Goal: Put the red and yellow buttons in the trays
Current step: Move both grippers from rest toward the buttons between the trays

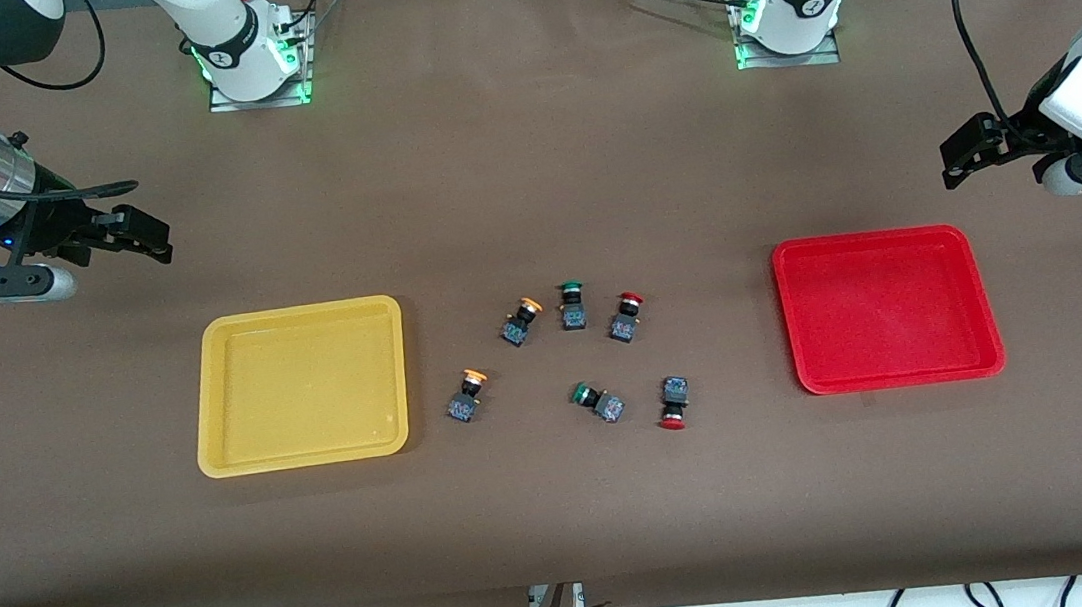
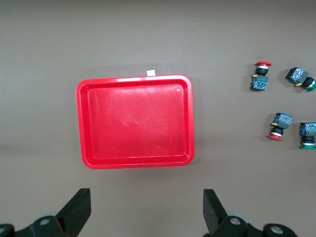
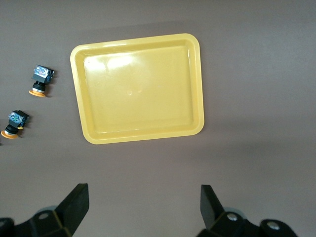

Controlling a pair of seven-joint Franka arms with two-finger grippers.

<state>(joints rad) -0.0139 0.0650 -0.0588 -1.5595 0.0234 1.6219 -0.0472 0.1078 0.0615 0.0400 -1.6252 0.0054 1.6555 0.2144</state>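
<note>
Spread fingers are shown on both grippers, left (image 2: 145, 212) and right (image 3: 143, 210). Green buttons (image 1: 572, 303) are shown only by the front and left wrist views; yellow tray (image 3: 138, 89) and red tray (image 2: 136, 121) hold nothing.

Cut by frame edges
We see only the fingers of the left gripper (image 2: 147, 210) and right gripper (image 3: 144, 205) in wrist views.

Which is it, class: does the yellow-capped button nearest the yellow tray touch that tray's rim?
Apart. The front view shows bare brown table between the yellow-capped button and the yellow tray rim; the right wrist view shows that gap too.
</note>
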